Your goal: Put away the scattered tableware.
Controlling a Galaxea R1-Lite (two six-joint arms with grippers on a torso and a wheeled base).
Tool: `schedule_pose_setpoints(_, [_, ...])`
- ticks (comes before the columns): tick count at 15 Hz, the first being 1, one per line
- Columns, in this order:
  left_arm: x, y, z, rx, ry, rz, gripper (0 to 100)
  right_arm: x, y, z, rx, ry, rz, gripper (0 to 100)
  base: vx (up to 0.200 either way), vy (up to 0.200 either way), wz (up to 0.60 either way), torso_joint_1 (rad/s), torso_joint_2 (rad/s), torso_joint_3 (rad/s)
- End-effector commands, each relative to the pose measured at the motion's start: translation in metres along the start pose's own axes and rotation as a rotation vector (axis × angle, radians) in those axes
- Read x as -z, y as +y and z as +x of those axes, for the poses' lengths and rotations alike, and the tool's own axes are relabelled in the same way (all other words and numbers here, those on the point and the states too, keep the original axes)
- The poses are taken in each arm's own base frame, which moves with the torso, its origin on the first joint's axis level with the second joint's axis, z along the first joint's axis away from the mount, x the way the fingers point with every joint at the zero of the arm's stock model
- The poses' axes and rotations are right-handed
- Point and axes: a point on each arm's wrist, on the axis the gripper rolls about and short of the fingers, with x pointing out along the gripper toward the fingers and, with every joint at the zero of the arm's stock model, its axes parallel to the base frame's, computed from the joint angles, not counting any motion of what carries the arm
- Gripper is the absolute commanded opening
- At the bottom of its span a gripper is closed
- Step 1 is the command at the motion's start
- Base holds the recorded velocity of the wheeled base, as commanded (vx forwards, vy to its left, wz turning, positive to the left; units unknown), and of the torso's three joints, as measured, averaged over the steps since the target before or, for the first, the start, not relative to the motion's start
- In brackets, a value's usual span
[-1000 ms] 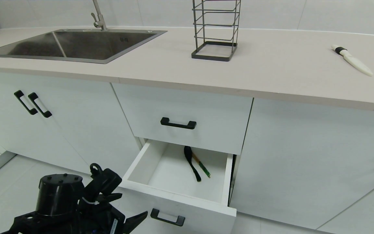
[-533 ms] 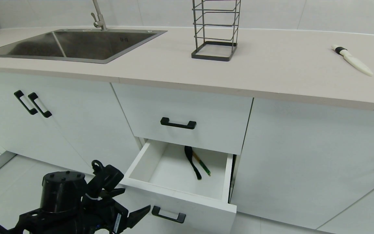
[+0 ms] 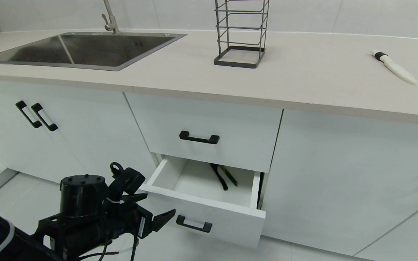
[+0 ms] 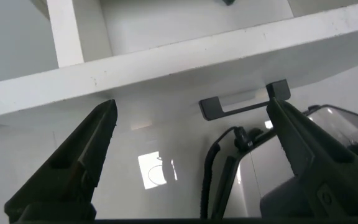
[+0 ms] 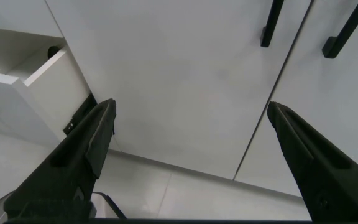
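The lower drawer (image 3: 209, 214) stands partly open, with a black utensil (image 3: 219, 177) and a green-handled one (image 3: 229, 177) lying inside. My left gripper (image 3: 158, 214) is open, low at the drawer's white front, just left of its black handle (image 3: 193, 224). In the left wrist view the left gripper (image 4: 191, 162) has its fingers spread under the drawer front (image 4: 185, 56), with the handle (image 4: 244, 104) close ahead. A white knife (image 3: 394, 67) lies on the counter at far right. My right gripper (image 5: 191, 162) is open, facing white cabinet doors (image 5: 185, 81).
A black wire rack (image 3: 241, 36) stands mid-counter and a steel sink (image 3: 82, 49) is at the left. The upper drawer (image 3: 205, 127) is closed. Cabinet doors with black handles (image 3: 36, 116) flank the drawers. The tiled floor lies below the left gripper.
The lower drawer has slid inward, hiding more of the utensils. My left gripper has moved forward with the drawer front.
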Motion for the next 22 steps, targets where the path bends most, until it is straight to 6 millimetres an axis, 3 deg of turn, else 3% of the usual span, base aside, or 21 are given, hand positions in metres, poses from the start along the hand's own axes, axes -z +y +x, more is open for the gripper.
schedule_pose_setpoints(1, [-0.004, 0.002, 0.007, -0.003, -0.014, -0.001, 100, 0.000, 0.000, 0.000, 0.001, 0.001, 0.000, 100, 0.000, 0.000, 0.00, 0.000, 0.00, 0.000])
schedule_pose_setpoints(9, [-0.017, 0.010, 0.042, -0.015, -0.122, -0.037, 100, 0.000, 0.000, 0.000, 0.001, 0.001, 0.000, 100, 0.000, 0.000, 0.00, 0.000, 0.00, 0.000])
schedule_pose_setpoints(22, [-0.032, 0.019, 0.077, -0.022, -0.230, -0.039, 100, 0.000, 0.000, 0.000, 0.001, 0.001, 0.000, 100, 0.000, 0.000, 0.00, 0.000, 0.00, 0.000])
